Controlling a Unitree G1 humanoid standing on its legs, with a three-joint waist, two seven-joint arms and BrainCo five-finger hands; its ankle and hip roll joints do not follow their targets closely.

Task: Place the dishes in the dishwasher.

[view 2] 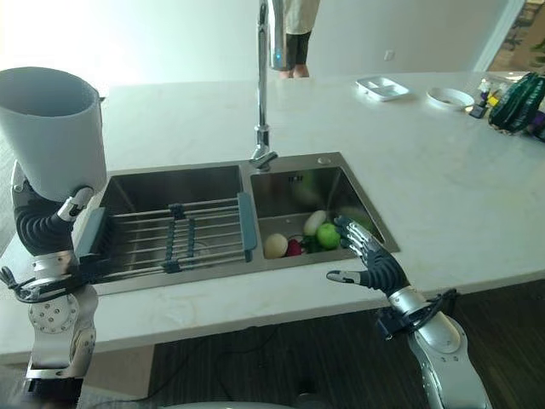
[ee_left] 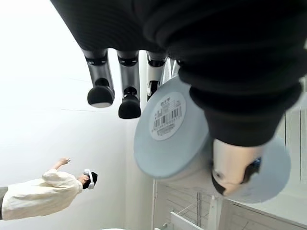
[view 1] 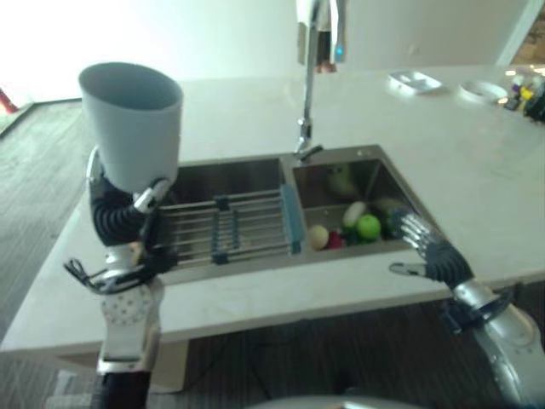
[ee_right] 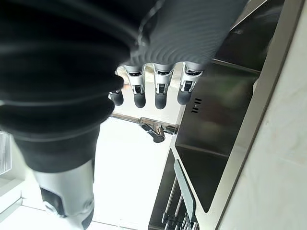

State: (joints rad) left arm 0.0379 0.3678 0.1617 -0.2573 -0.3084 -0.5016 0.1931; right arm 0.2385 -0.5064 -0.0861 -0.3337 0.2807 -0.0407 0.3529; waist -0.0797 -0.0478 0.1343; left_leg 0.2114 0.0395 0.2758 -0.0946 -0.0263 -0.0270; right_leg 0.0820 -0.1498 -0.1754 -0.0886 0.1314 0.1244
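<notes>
1. Holding the pale grey cup [view 1: 132, 123] up high in my left hand [view 1: 128, 213], mouth upward and tipped a little, I have it well above the sink [view 2: 341, 166] rim; my thumb and fingers are curled round its lower part, and the left wrist view shows its labelled base [ee_left: 165, 117] right against the palm.
2. I judge it is carried high so it clears the counter [view 1: 477, 170] edge on the way to a dishwasher, which I cannot see from here.
3. Just beyond and below that hand, the wire rack [view 2: 179, 230] spans the left basin, bare; presumably that is where the washing-up sits to drain.
4. My right hand [view 2: 366, 260] hovers over the near edge of the right basin, fingers straight and spread, holding nothing.
5. Just past its fingertips lie a green fruit [view 2: 329, 235], a pale round one [view 2: 275, 245], a whitish one [view 2: 315, 222] and something red [view 2: 295, 248] between them. These are produce, not dishes, so I would leave them.
6. Far beyond the right hand, a small tray [view 2: 382, 86] and a white plate [view 2: 449, 97] sit on the counter, likely next for loading.
7. Upright beyond both hands, the tap [view 2: 264, 85] stands between the basins.
</notes>
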